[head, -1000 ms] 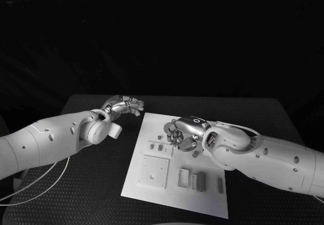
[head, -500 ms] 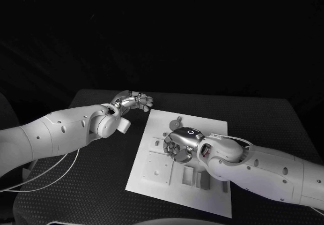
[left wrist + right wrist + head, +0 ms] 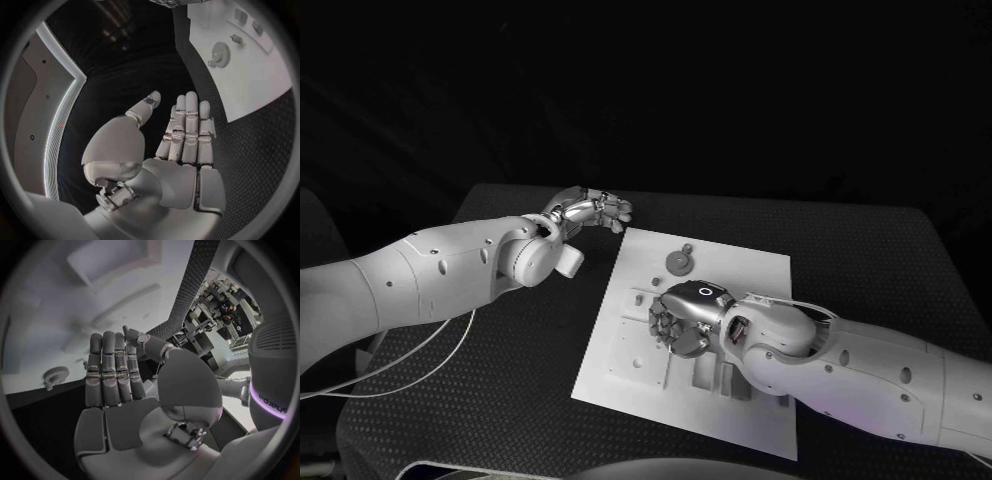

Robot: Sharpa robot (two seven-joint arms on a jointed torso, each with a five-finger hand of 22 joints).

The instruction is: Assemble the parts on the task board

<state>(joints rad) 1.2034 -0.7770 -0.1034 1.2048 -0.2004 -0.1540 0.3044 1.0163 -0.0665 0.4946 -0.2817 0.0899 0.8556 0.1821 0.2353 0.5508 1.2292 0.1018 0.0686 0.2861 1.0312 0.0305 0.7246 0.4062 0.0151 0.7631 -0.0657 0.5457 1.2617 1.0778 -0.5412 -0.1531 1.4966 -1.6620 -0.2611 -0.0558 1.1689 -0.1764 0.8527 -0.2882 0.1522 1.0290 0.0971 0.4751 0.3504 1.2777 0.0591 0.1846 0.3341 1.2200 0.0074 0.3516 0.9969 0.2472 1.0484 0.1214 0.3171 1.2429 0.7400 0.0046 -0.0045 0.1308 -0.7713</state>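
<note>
Black table (image 3: 877,250), task board (image 3: 733,262) (gear (image 3: 220,51) wrist-side)

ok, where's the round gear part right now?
In the head view the gear lies on the far end of the task board, apart from both hands: beyond the right hand and right of the left hand.

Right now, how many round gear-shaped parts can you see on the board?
1: a gear lies on the board's far end, beyond the right hand. The hand and arm cover the middle, so others may be hidden.
</note>
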